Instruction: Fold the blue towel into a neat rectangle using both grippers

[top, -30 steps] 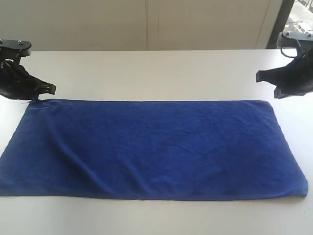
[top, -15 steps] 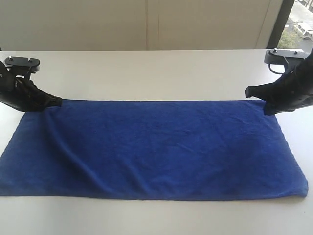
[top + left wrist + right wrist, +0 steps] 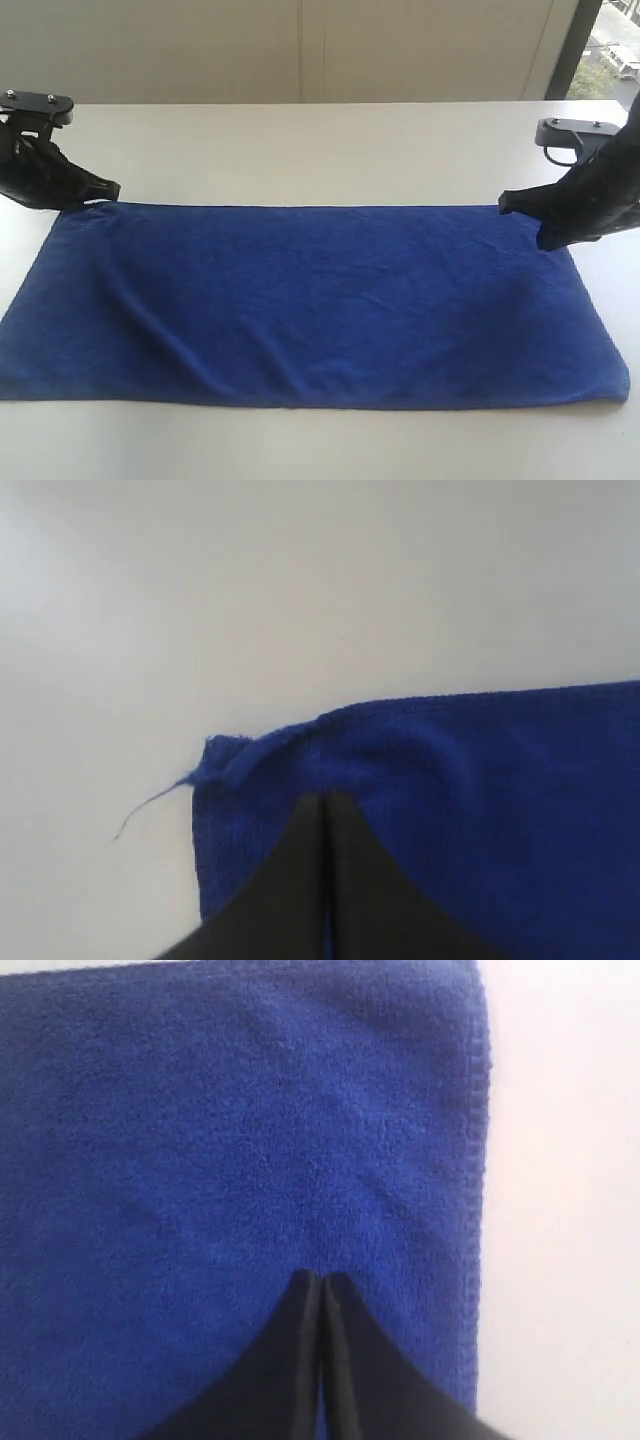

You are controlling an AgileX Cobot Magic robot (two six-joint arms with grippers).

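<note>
Seeing the blue towel lying spread flat on the table, towards its near edge; finding the left gripper, jaws pressed together, at the cloth's puckered far-left corner, and the right gripper, likewise closed, over the far-right corner

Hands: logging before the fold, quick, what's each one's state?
Left hand: closed, at a corner of the blue towel; nothing visibly held.
Right hand: closed, over the towel; nothing visibly held.
</note>
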